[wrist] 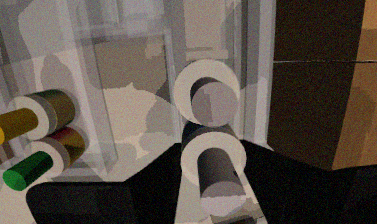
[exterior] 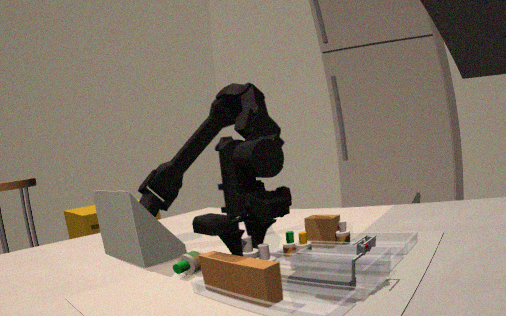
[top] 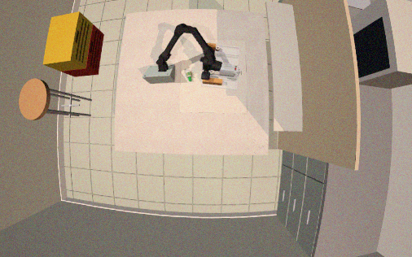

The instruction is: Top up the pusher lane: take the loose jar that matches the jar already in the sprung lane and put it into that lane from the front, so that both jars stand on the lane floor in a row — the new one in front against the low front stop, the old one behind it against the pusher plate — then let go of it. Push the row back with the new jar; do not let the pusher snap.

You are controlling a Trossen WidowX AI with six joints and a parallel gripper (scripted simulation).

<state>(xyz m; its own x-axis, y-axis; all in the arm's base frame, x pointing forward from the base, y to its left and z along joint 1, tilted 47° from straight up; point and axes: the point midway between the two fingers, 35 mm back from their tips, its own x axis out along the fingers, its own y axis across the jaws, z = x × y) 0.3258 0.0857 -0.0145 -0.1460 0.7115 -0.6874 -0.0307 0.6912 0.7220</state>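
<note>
My gripper is shut on a grey-capped jar with a white shoulder, held upright at the lane's front end. Another grey-capped jar stands directly ahead of it between the clear walls of the sprung lane. The two jars are very close; whether they touch cannot be told. The held jar's base, the front stop and the contact with the lane floor are hidden. The pusher plate is not clearly visible behind the lane jar.
A green-capped jar lies on its side near the grey wedge. Left in the wrist view are a yellow-capped jar and a green-capped jar. Brown blocks stand at both sides of the clear rack.
</note>
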